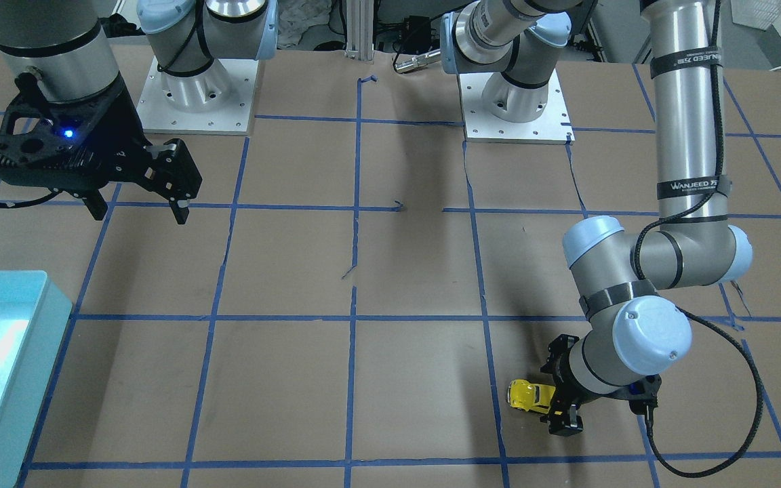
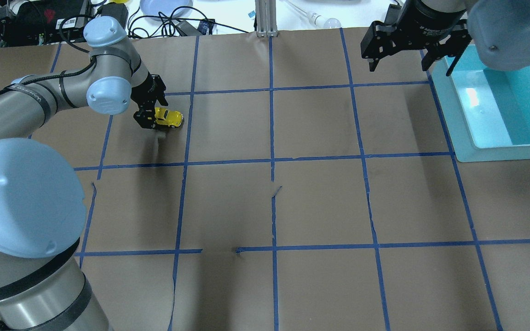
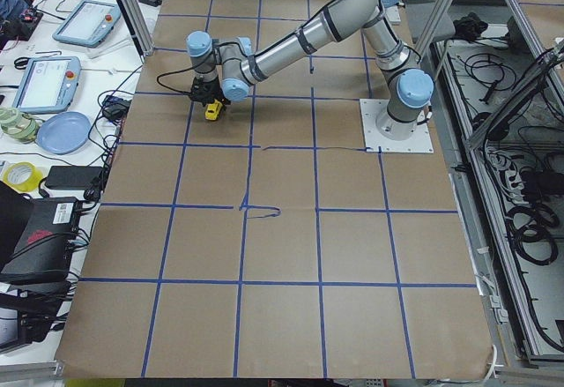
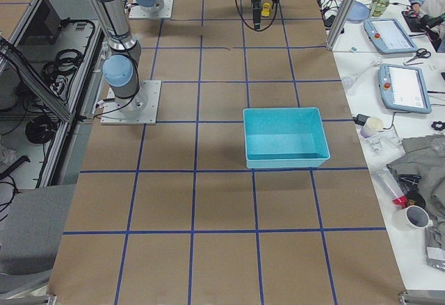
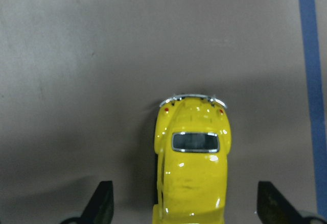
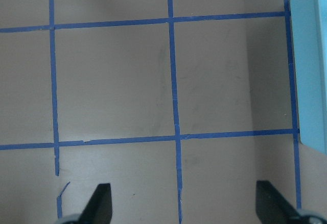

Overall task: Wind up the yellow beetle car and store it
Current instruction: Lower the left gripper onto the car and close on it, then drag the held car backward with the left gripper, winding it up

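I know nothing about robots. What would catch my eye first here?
A bright yellow toy car sits on the brown table, between the open jaws of the left arm, which reaches down low to it. At the table's other side stands a teal bin, and the right arm hangs beside it with its jaws open and empty.

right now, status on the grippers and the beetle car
Left gripper open, straddling yellow beetle car, not clamped. Right gripper open, empty, beside teal bin. No obstruction seen between car and bin.
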{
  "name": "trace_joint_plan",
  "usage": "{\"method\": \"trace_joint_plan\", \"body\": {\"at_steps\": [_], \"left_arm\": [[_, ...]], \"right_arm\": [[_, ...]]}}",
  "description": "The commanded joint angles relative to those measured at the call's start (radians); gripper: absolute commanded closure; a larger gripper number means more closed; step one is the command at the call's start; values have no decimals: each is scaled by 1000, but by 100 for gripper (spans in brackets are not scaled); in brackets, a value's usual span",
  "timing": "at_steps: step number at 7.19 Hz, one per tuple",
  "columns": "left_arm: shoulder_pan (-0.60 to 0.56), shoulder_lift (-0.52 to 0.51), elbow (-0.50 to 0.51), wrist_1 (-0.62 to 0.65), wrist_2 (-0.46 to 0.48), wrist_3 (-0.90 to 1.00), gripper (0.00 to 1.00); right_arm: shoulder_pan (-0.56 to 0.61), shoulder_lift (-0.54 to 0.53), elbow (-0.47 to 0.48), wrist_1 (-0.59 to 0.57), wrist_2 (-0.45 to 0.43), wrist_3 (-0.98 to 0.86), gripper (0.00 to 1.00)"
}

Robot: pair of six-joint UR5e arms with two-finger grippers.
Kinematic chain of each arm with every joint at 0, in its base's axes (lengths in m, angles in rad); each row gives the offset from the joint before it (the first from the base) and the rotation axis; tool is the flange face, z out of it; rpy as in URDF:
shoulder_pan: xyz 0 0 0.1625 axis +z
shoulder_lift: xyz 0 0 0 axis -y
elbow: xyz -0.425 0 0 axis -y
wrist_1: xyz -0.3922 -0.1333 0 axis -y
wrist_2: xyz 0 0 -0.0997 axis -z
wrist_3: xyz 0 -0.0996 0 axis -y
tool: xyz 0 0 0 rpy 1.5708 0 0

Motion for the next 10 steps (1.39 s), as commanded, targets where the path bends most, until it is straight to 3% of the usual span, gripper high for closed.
{"method": "trace_joint_plan", "body": {"at_steps": [1, 4, 6, 10], "left_arm": [[1, 2, 7, -8, -12, -4, 100], [-2, 32, 11, -19, -49, -52, 100], [-22, 51, 11, -19, -193, -157, 100], [-85, 37, 7, -3, -239, -339, 100]], "right_arm": [[0, 0, 0, 0, -2, -5, 0], [0, 0, 0, 0, -2, -5, 0], [0, 0, 0, 0, -2, -3, 0], [0, 0, 3, 2, 15, 4, 0]]}}
